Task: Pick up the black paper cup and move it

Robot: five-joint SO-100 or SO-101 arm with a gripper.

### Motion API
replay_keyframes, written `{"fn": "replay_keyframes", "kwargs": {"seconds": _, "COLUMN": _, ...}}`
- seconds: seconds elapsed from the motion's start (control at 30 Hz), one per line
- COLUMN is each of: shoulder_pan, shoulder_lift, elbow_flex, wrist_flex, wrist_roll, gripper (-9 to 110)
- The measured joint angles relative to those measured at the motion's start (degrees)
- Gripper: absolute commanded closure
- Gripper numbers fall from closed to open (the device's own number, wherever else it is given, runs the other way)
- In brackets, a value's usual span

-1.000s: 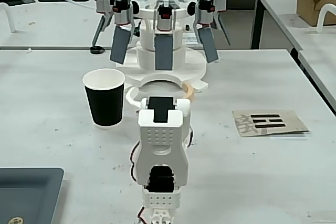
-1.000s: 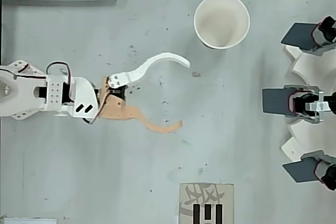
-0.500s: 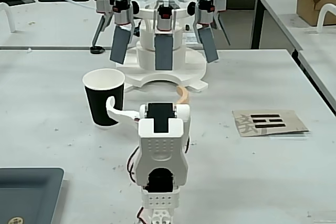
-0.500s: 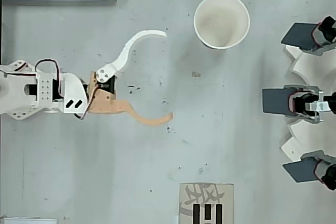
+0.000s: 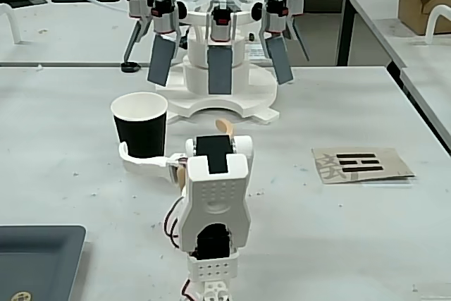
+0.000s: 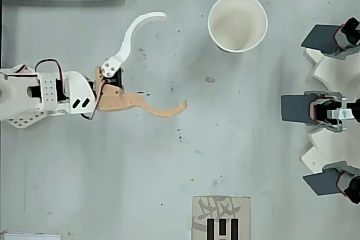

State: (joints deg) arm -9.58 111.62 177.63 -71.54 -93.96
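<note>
— Gripper [image 6: 172, 60] first: how's it set?
— Spread wide, holding nothing, low over the table [image 6: 169, 184].
— And the cup [image 6: 237, 22]?
— Upright farther out, just ahead of the fingers, untouched. Reaching, grasping, lifting and moving all remain, I'd say.

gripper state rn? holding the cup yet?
Gripper: wide open, holding nothing. In the overhead view both fingers are short of the black paper cup and not touching it.
</note>
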Motion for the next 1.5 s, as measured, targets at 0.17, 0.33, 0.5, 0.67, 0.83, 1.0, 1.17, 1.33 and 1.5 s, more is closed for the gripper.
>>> {"fn": "replay_keyframes", "kwargs": {"seconds": 0.17, "shoulder_pan": 0.0, "shoulder_lift": -4.7, "elbow_flex": -5.4, "wrist_flex": 0.0, "wrist_roll": 0.0, "gripper": 49}}
{"fn": "replay_keyframes", "kwargs": {"seconds": 0.33, "shoulder_pan": -1.2, "shoulder_lift": -11.5, "elbow_flex": -12.9, "wrist_flex": 0.1, "wrist_roll": 0.5, "gripper": 49}}
{"fn": "replay_keyframes", "kwargs": {"seconds": 0.5, "shoulder_pan": -3.5, "shoulder_lift": -17.8, "elbow_flex": -20.7, "wrist_flex": 0.1, "wrist_roll": 0.8, "gripper": 49}}
{"fn": "replay_keyframes", "kwargs": {"seconds": 0.67, "shoulder_pan": -4.7, "shoulder_lift": -25.0, "elbow_flex": -28.7, "wrist_flex": 0.1, "wrist_roll": 1.1, "gripper": 49}}
{"fn": "replay_keyframes", "kwargs": {"seconds": 0.83, "shoulder_pan": -4.7, "shoulder_lift": -31.9, "elbow_flex": -35.9, "wrist_flex": 0.1, "wrist_roll": 1.5, "gripper": 49}}
{"fn": "replay_keyframes", "kwargs": {"seconds": 1.0, "shoulder_pan": -5.9, "shoulder_lift": -37.5, "elbow_flex": -42.2, "wrist_flex": 0.1, "wrist_roll": 1.8, "gripper": 49}}
{"fn": "replay_keyframes", "kwargs": {"seconds": 1.17, "shoulder_pan": -6.5, "shoulder_lift": -42.2, "elbow_flex": -47.1, "wrist_flex": 0.1, "wrist_roll": 1.8, "gripper": 50}}
{"fn": "replay_keyframes", "kwargs": {"seconds": 1.33, "shoulder_pan": -6.9, "shoulder_lift": -46.8, "elbow_flex": -52.4, "wrist_flex": 0.1, "wrist_roll": 2.1, "gripper": 50}}
{"fn": "replay_keyframes", "kwargs": {"seconds": 1.5, "shoulder_pan": -7.7, "shoulder_lift": -50.0, "elbow_flex": -56.2, "wrist_flex": 0.2, "wrist_roll": 2.4, "gripper": 50}}
